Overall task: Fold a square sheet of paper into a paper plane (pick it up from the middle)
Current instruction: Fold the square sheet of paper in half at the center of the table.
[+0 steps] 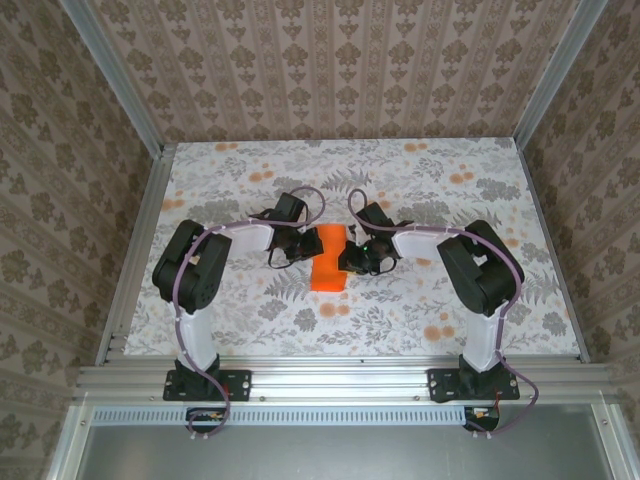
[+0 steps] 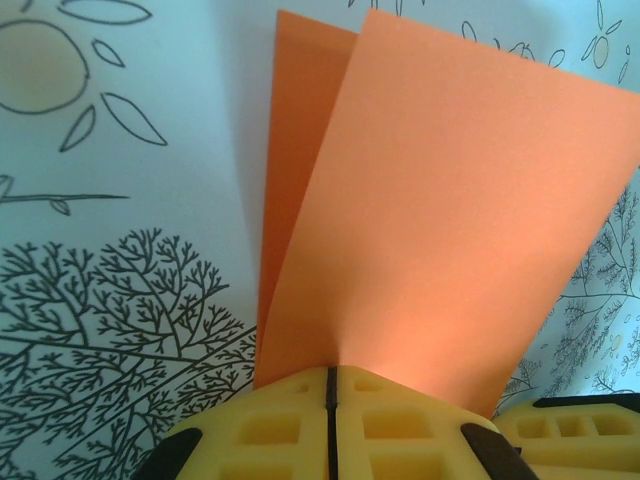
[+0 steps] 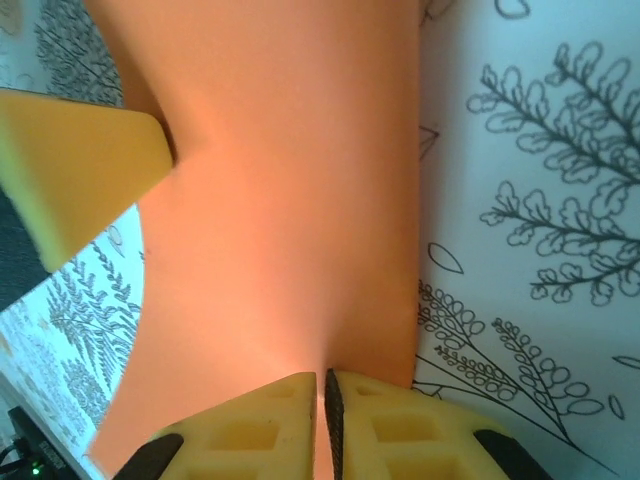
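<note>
At the centre of the floral worktop [image 1: 420, 300], the left hand [image 1: 303, 246] clamps one edge of the folded orange paper [image 1: 328, 260], and the right hand is part open at the opposite edge.

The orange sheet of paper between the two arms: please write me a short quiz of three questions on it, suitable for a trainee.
1. True or false: the sheet of paper lies flat on the table and nothing touches it.
2. The left gripper and the right gripper meet at the sheet. Which is shut on it? A. the left alone. B. the right alone. C. both.
3. Fill the gap: in the left wrist view, the sheet shows ___ overlapping layers.

Key: 1. False, both grippers touch it. 2. A. 3. Two.
</note>
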Controlling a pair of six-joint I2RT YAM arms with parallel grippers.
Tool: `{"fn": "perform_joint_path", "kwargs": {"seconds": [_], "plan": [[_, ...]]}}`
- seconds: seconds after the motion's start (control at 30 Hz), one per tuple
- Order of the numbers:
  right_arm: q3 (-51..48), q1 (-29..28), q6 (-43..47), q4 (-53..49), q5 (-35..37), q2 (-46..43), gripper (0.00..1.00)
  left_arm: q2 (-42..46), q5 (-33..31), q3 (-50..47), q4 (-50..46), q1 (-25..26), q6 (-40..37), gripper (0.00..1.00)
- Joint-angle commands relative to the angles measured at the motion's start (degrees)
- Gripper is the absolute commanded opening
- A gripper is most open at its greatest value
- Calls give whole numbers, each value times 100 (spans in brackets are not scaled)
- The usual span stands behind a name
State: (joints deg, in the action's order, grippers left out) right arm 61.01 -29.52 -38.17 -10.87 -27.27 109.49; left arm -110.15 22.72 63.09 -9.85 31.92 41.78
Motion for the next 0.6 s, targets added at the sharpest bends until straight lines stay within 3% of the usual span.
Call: {"fn": "perform_joint_path", "kwargs": {"seconds": [0.0, 0.23, 0.57], "plan": [[-149, -19, -17, -266, 54, 97, 15, -418, -505, -148, -527, 42, -83, 9], [-388, -222, -183, -50, -225, -705, 17, -403, -530, -208, -518, 42, -74, 9], [-887, -370, -558, 87, 78, -225, 17, -446, -508, -182, -489, 42, -75, 8]]}}
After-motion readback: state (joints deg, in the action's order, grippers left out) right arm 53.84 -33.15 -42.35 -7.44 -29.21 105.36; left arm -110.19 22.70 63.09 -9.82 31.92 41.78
